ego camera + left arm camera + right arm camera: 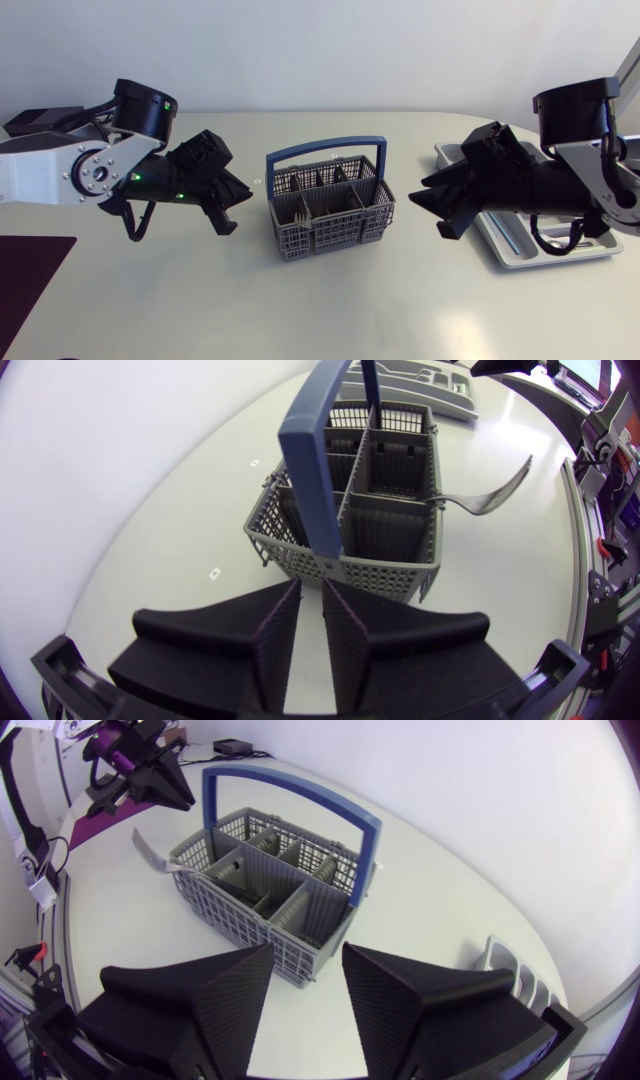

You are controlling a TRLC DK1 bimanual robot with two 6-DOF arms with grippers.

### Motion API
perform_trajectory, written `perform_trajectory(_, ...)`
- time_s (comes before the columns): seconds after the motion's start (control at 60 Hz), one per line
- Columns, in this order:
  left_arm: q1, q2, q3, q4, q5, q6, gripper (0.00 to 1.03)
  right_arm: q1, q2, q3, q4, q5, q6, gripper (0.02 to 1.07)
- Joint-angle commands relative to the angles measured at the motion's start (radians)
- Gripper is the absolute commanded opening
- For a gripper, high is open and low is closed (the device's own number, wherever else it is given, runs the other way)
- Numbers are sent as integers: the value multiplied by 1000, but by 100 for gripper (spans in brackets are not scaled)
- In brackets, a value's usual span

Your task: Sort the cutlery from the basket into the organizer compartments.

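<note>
A grey plastic cutlery basket with a blue handle stands mid-table between my two arms. A metal fork pokes out over one of its side walls, and the right wrist view shows the same fork. The grey organizer lies at the right, partly hidden under my right arm. My left gripper hovers just left of the basket, its fingers a narrow gap apart and empty. My right gripper hovers just right of the basket, a little under half open with nothing in it.
A dark purple mat lies at the table's front left corner. The organizer's corner shows beside my right fingers. From the left wrist, the organizer lies beyond the basket.
</note>
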State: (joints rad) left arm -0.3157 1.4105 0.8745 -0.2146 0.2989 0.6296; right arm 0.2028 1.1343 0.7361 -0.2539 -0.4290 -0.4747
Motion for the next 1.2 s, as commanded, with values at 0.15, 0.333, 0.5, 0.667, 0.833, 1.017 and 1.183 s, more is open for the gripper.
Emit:
perform_trajectory(0.15, -71, -85, -68, -46, 3, 5, 20, 179, -59, -109, 36, -17, -94, 59)
perform_trajectory(0.333, -131, -107, -92, -54, -1, 4, 20, 287, -33, -129, 102, 27, -114, 59)
perform_trajectory(0.5, -221, -97, -121, -16, -70, 19, 23, 297, -21, -152, 114, 42, -125, 59)
perform_trajectory(0.667, -280, -56, -97, 34, -127, 22, 27, 300, -85, -204, 116, 55, -128, 59)
perform_trajectory(0.833, -313, -12, -68, 44, -139, 44, 34, 300, -153, -239, 91, 58, -128, 59)
perform_trajectory(1.017, -339, 11, -25, 44, -139, 45, 40, 300, -194, -277, 84, 58, -130, 59)
perform_trajectory(1.183, -322, 18, 15, 43, -145, 51, 43, 291, -212, -305, 76, 58, -140, 60)
